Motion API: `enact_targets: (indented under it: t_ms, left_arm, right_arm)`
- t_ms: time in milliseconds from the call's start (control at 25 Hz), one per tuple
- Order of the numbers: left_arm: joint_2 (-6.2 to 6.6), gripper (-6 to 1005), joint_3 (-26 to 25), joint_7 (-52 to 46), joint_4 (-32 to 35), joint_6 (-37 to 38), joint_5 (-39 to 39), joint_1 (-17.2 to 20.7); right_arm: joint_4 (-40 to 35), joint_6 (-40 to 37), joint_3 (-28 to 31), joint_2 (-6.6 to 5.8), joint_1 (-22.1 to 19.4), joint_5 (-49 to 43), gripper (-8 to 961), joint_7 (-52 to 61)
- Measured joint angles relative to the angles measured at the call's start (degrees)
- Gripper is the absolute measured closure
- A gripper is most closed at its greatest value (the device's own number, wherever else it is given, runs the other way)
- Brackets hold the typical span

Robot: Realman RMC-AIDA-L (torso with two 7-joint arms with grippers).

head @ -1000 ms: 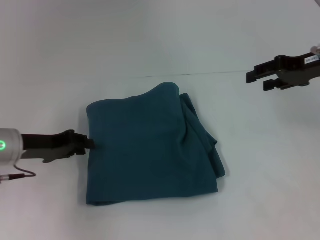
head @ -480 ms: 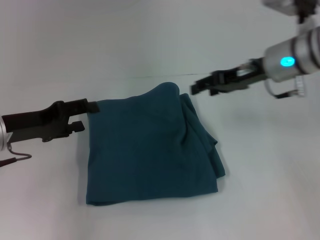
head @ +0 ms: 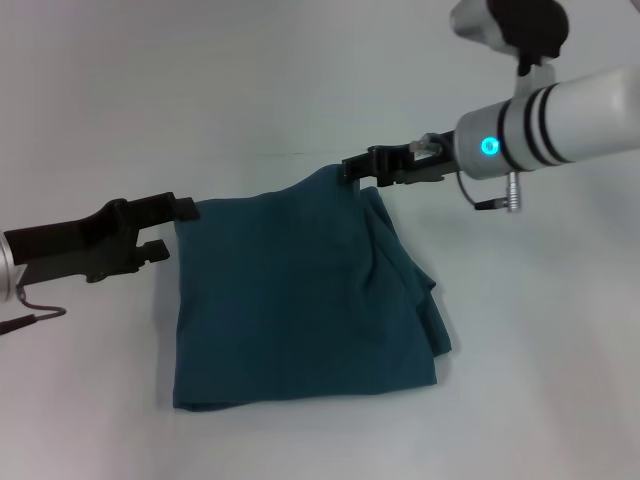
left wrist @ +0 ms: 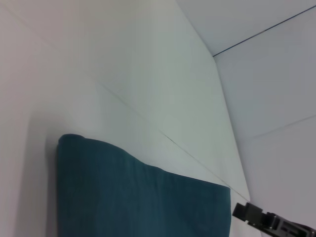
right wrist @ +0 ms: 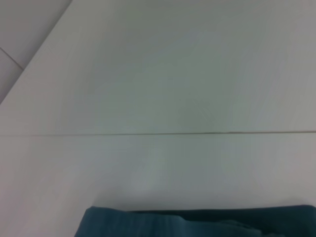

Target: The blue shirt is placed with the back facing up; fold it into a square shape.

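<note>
A plain white table (head: 300, 80) is seen, crossed by a thin dark seam. The blue shirt (head: 300, 300), folded into a rough rectangle, is laid flat on it; its right edge appears bunched in layers.

I see bare worktop (head: 300, 80) all round the blue shirt (head: 300, 300), wide toward every edge. At the shirt's far side, the left gripper (head: 175, 225) crowds one corner and the right gripper (head: 350, 168) the other; between them I have open passage.

Plain white table (head: 300, 80) crossed by a thin dark seam (head: 300, 152)
</note>
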Motion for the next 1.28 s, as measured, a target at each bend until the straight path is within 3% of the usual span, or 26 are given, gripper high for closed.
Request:
enact_targets:
  t_ms: [240, 520, 960, 1280]
  left_arm:
    - [-0.16, 139, 0.0, 0.7, -1.3, -0.5, 0.0, -0.5]
    - [-0.5, 140, 0.1, 1.2, -1.5, -1.0, -0.1, -0.4]
    - [-0.68, 142, 0.1, 2.3, -2.0, -1.2, -0.5, -0.5]
    - [-0.6, 144, 0.3, 2.4, -2.2, -1.5, -0.5, -0.5]
  right_arm:
    - [2.6, 3.1, 0.1, 1.15, 1.5, 0.0, 305, 0.0]
    - [6.3, 5.6, 0.0, 0.84, 3.0, -0.1, 307, 0.7]
    - [7.3, 6.6, 0.0, 0.62, 3.7, -0.1, 758, 0.8]
    - [6.2, 5.8, 0.2, 0.53, 3.6, 0.0, 886, 1.2]
